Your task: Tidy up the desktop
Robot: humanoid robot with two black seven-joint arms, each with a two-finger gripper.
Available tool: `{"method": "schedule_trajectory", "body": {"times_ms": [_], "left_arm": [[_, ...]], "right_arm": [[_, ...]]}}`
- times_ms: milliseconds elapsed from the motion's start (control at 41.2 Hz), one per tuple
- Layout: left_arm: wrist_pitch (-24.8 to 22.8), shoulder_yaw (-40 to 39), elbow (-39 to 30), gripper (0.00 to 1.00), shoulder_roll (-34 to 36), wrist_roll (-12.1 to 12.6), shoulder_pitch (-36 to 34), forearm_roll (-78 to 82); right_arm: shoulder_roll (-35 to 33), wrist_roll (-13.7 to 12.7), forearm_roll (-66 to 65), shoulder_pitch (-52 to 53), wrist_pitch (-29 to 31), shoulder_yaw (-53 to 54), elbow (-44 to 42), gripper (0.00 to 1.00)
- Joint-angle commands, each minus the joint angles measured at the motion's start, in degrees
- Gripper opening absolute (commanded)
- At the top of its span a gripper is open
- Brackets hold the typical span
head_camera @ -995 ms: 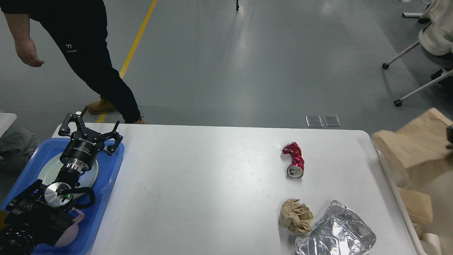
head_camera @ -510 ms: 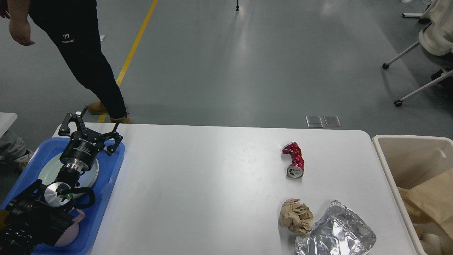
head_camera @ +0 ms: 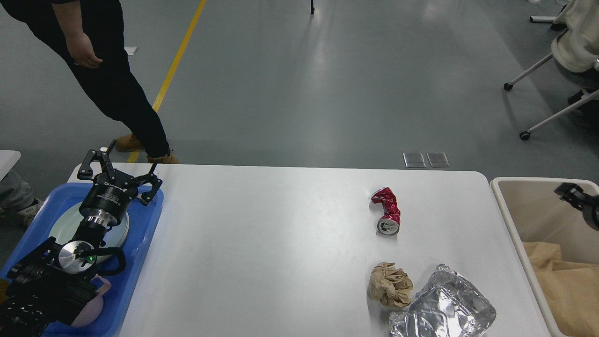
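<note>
The white surface (head_camera: pixel 281 243) fills the lower middle of the frame, from the blue tray (head_camera: pixel 140 243) at the lower left to the beige bin (head_camera: pixel 510 224) at the right edge.

The left gripper (head_camera: pixel 119 169) hangs over the far end of the tray at the left of the frame, its two fingers spread wide with nothing between them. Under the arm a round plate (head_camera: pixel 63 224) lies in the tray, and a pink thing (head_camera: pixel 93 309) shows at the tray's near end, mostly hidden by the arm.

The right gripper (head_camera: pixel 578 199) shows only as a small dark part at the right edge of the frame, above the bin; I cannot tell how its fingers stand. Brown paper (head_camera: pixel 561 276) lies inside the bin.

In the right half of the surface a crushed red can (head_camera: pixel 387 216) lies on its side. Nearer the bottom edge sits a crumpled brown paper ball (head_camera: pixel 390 284), and just beside it, to the right, a crinkled foil wrapper (head_camera: pixel 444 311).

A person (head_camera: pixel 103 70) in dark clothes and tan boots stands on the grey floor in the upper left of the frame, beside a yellow line (head_camera: pixel 180 51).
</note>
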Motion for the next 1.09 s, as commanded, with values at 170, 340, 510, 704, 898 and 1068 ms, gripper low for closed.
{"method": "schedule_trajectory", "body": {"times_ms": [170,340,510,704,898,1068], "left_arm": [[0.0,0.0,0.1,0.96,0.0,0.0,0.0,0.0],[0.0,0.0,0.0,0.96,0.0,0.0,0.0,0.0],[0.1,0.0,0.0,0.96,0.0,0.0,0.0,0.0],[0.1,0.0,0.0,0.96,0.0,0.0,0.0,0.0],[0.0,0.0,0.0,0.96,0.1,0.0,0.0,0.0],[0.0,0.0,0.0,0.96,0.0,0.0,0.0,0.0]], "right_arm": [[9.0,0.0,-0.3,28.9,6.6,-11.1,17.5,1.00],[14.3,0.0,-0.3,41.7,26.4,-10.7,20.0,1.00],[19.4,0.0,-0.3,41.8,28.5,-10.3,19.9,1.00],[25.9,0.0,-0.8,26.6,16.0,-9.0,17.5,1.00],[34.2,0.0,-4.2,12.4,3.2,-8.8,9.9,1.00],[37.5,0.0,-5.4,7.6,1.5,-8.8,4.9,1.00]]}}
